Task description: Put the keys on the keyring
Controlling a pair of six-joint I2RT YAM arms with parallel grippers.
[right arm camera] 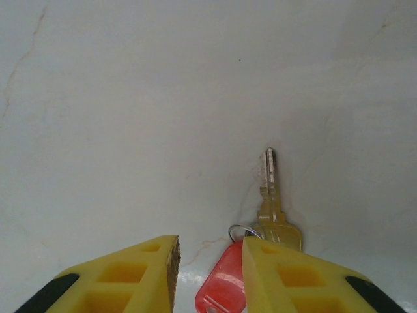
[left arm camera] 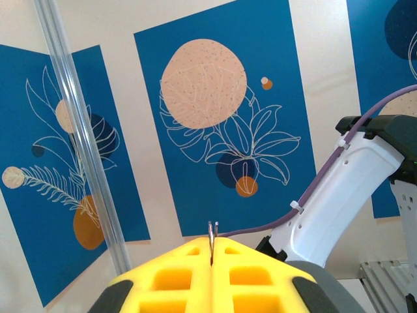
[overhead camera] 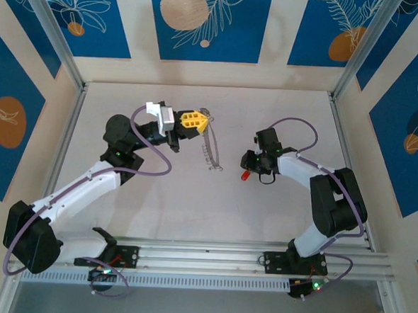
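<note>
L claw (overhead camera: 198,120), pressed together, is pinching the keyring (overhead camera: 209,153) by its far end mid-bench, prob. to keep the loop reachable, while R claw (right arm camera: 210,254), spread, is straddling the key (right arm camera: 270,210) lying on the bench (overhead camera: 157,196) to the right, prob. for pickup.

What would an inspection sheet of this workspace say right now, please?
Surface: pale tabletop, faint hairline marks.
Job's things: thin silvery beaded chain keyring pinched at one end, the rest dangling; small metal key with red plastic tag lying flat on the tabletop.
Clutter: nothing seen.
Pincers: left pincer shut on the keyring; right pincer open, straddling the red tag.
Cables: purple cables loop loosely along both arms, apart from the keyring.
Surroundings: blue leaf-print wall panels, aluminium frame posts.
</note>
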